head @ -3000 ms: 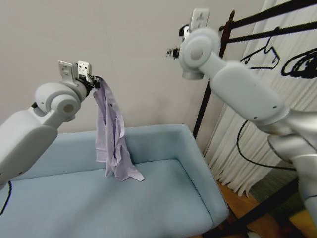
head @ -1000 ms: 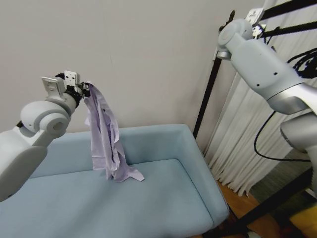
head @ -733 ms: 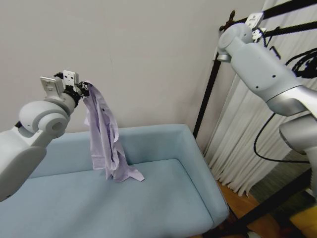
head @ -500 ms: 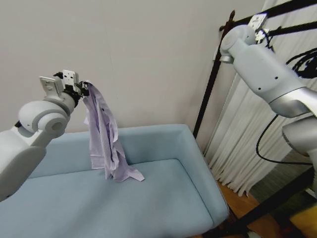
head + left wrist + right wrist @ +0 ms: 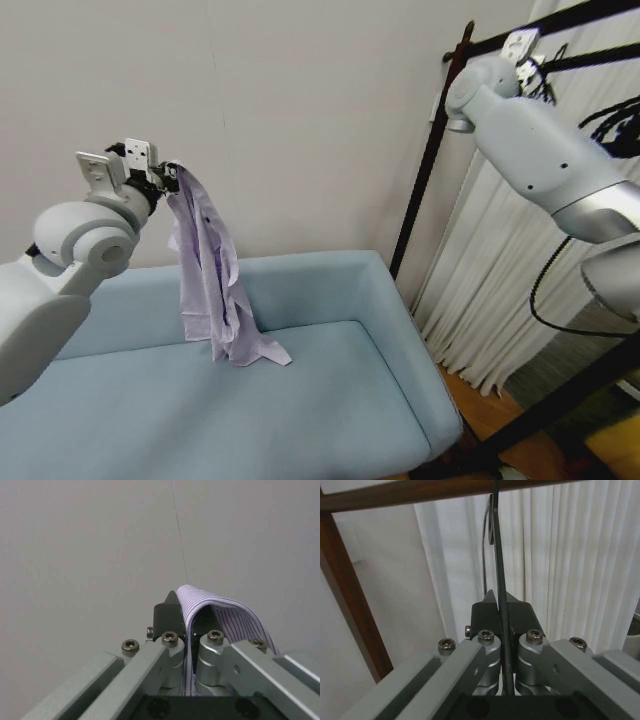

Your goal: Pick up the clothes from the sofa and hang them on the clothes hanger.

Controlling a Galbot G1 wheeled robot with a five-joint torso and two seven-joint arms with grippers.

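The pale blue sofa [image 5: 330, 420] stands with its back edge against the wall, a low backrest running along it and a rounded armrest closing its right end. The seat is one smooth, lightly creased surface. One thing touches it: the lower end of a lilac striped shirt [image 5: 212, 270]. Its hem lies crumpled on the seat close to the back edge, about midway along the part in view, with one corner pointing toward the right end. The rest of the shirt rises off the seat and hangs in front of the backrest. Beyond the sofa's right front corner lies a wooden floor [image 5: 482, 412].
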